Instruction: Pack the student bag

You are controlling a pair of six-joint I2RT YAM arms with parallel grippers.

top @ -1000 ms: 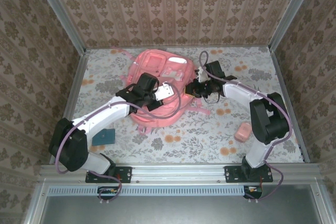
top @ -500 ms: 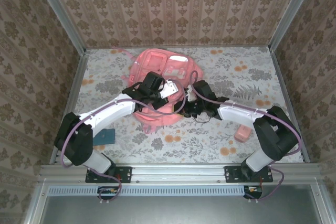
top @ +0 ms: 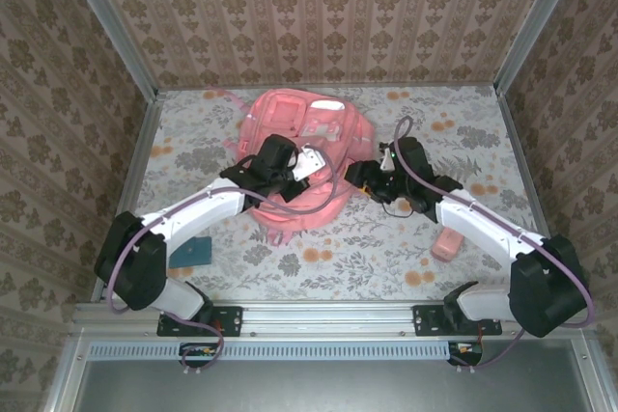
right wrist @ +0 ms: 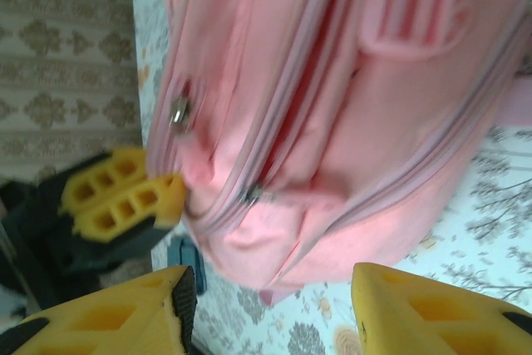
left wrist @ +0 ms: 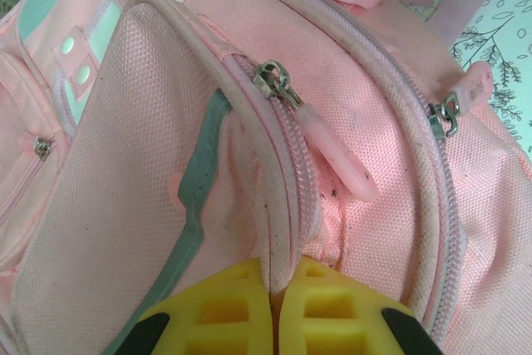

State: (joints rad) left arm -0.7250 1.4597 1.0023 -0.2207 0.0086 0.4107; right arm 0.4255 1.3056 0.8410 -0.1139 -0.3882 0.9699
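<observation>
On table (top: 386,238), student bag (top: 299,127) lying flat. Left gripper (left wrist: 278,288) pinching bag at closed-looking pocket zipper (left wrist: 287,147); right gripper (right wrist: 268,284) gaping, empty, beside bag. Pink item (top: 446,243), teal item (top: 196,251) lying outside bag: packing barely beginning.

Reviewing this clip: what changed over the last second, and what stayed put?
The right gripper opened its fingers beside the student bag, and its arm swung outward to the right. The left gripper stays shut on the bag's zipper seam; the bag barely shifted.
</observation>
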